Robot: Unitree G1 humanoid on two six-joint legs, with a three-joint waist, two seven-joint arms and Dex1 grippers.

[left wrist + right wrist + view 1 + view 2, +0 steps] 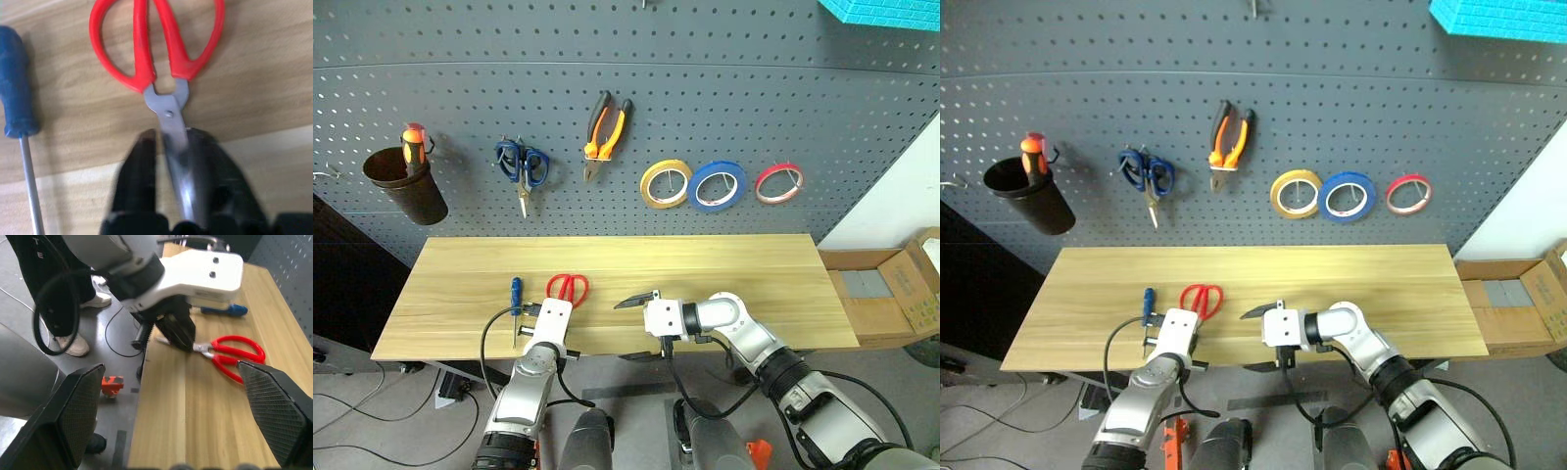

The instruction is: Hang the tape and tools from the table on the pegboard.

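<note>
The red-handled scissors lie flat on the bench near its front edge, handles pointing toward the pegboard, blades toward the robot. The left end effector has its two black fingers pressed in on the steel blades just below the pivot screw; the left wrist view shows this pinch close up, one finger on each side of the blade. From the head views the same spot is mostly covered by the white wrist housing, so the grip itself cannot be made out there.

Just beside the scissors, on the robot's left, lies the slim blue-handled screwdriver, handle toward the pegboard, shaft toward the front edge. It is near the scissors but apart from them.

The right end effector hangs over the front edge of the bench to the right of the scissors, pointing across toward the left arm, its fingers spread wide and holding nothing. Its wrist view looks along the bench and catches the left end effector on the blades, the red handles and the screwdriver beyond.

On the pegboard hang the orange-and-black pliers, the blue tape between a yellow tape roll and a red tape roll, blue-handled scissors, and a dark cup holding a red-and-orange screwdriver.
</note>
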